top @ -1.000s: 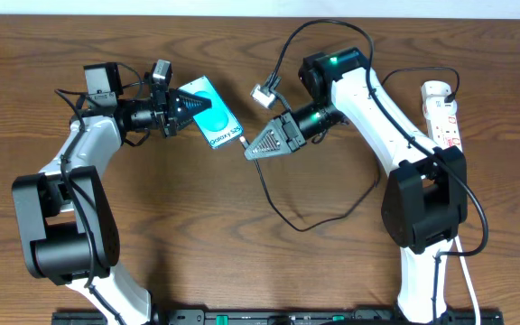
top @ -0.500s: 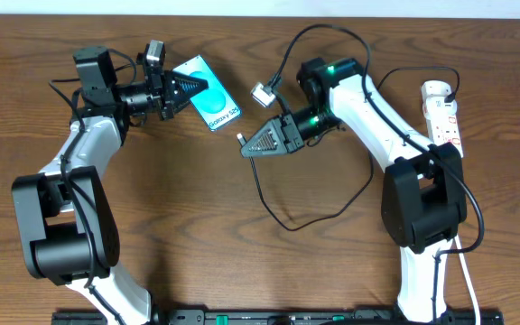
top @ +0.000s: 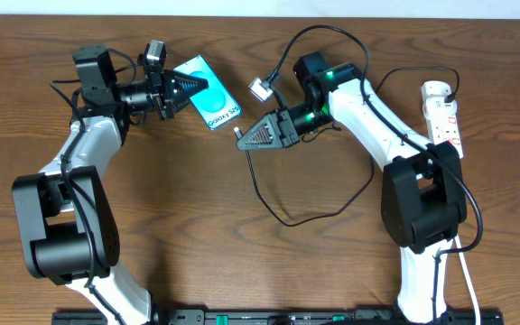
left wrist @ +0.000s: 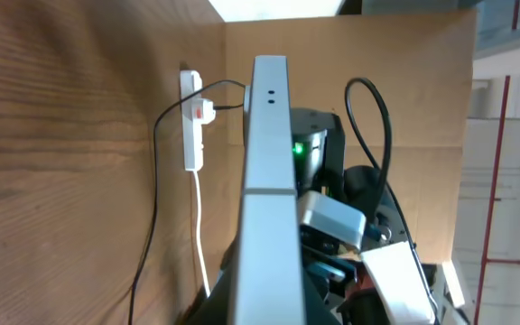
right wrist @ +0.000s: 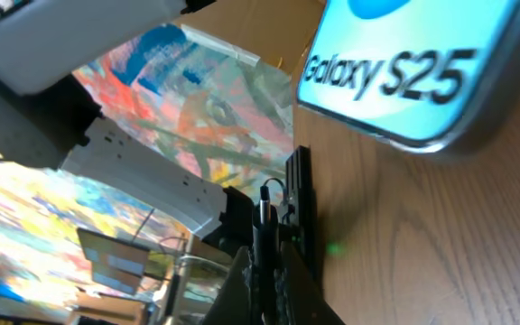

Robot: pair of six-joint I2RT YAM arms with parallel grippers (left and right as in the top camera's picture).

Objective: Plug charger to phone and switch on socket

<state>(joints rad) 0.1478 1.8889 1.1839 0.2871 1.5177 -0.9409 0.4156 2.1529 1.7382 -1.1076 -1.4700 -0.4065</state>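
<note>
My left gripper is shut on the phone, gripping its left long edge; the "Galaxy S25" screen faces up. In the left wrist view the phone shows edge-on as a pale bar between dark jaws. My right gripper is shut on the charger, its small silver tip poking out just below and right of the phone's near end. In the right wrist view the connector stands between the fingers, a short gap from the phone. The socket lies at the far right.
The charger's black cable loops across the table's middle and runs up to a plug in the socket. A white wrist camera with a cable is mounted on the right arm. The socket's thick white cord trails toward the front edge.
The left gripper carried the phone back, then held still. The right gripper moved up toward the phone's near end with the charger tip.
</note>
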